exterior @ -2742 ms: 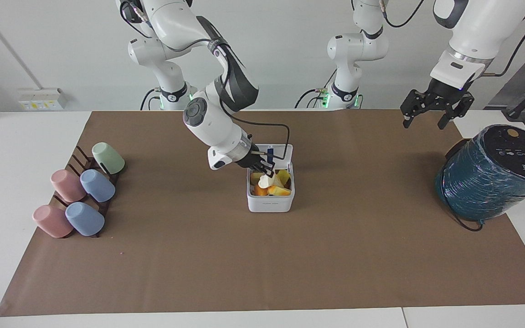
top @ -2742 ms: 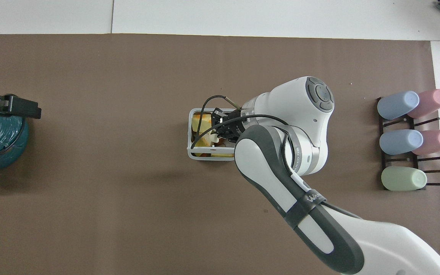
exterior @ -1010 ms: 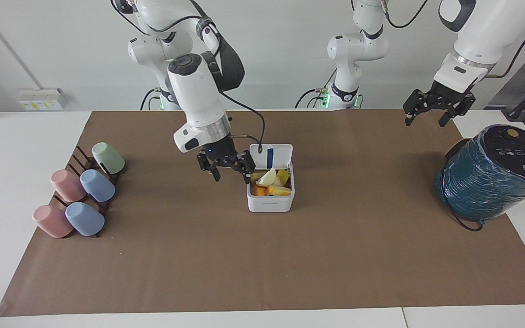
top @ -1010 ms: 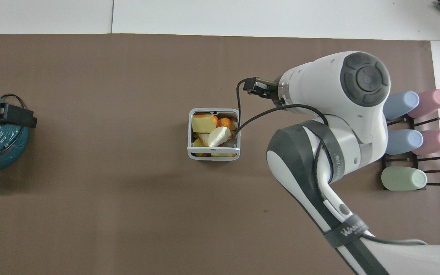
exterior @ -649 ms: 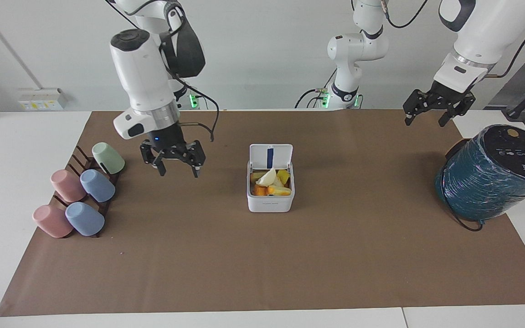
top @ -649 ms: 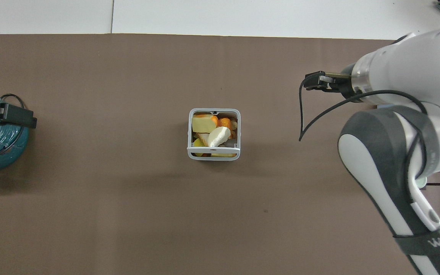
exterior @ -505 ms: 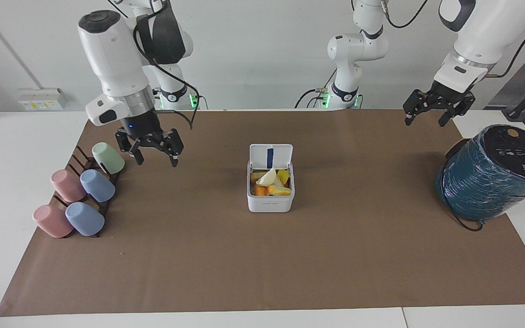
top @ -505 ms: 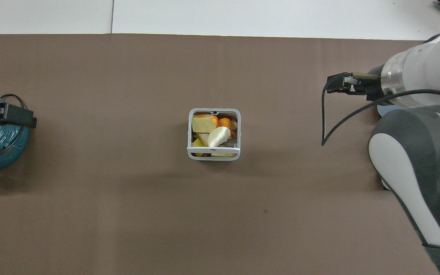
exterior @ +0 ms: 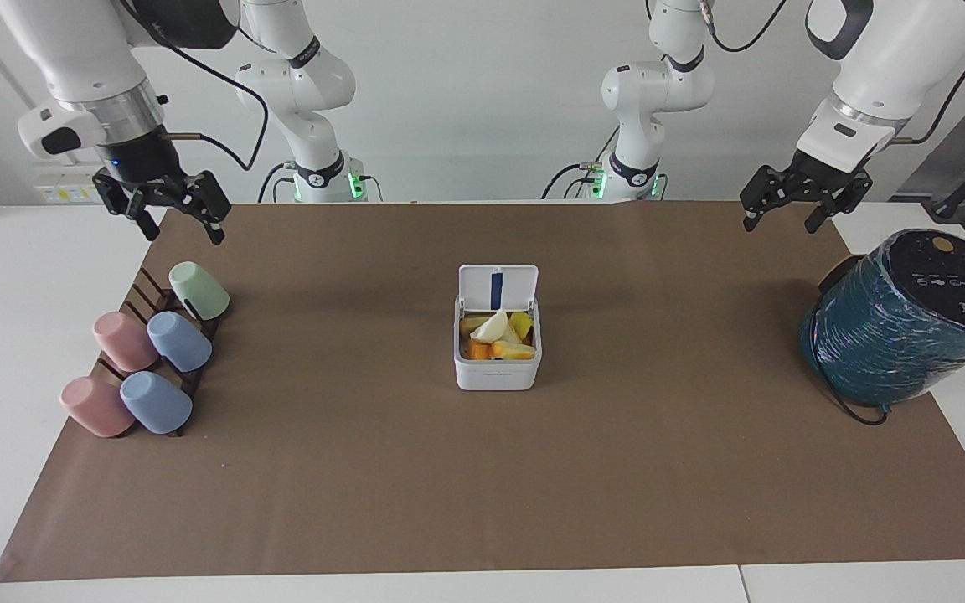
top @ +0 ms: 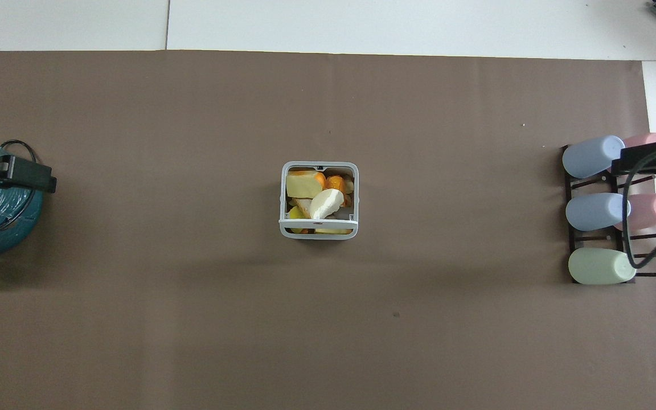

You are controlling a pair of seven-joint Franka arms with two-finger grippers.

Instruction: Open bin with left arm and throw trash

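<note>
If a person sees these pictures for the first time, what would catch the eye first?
Probably the white bin in the middle of the brown mat, its lid standing open and colourful food scraps piled inside. Next, the large teal wrapped cylinder at the left arm's end of the table, and the pastel cups lying on a dark rack at the right arm's end.

Right arm: comes down from above at its own end of the table, wrist pointing straight down.
Right gripper [exterior: 174,219]: raised in the air, fingers [exterior: 216,231] spread apart, nothing between them.
Left arm: bent over its own end of the table, forearm sloping downward, waiting.
Left gripper [exterior: 786,219]: held up in the air, fingers [exterior: 749,219] apart and pointing down, empty.
</note>
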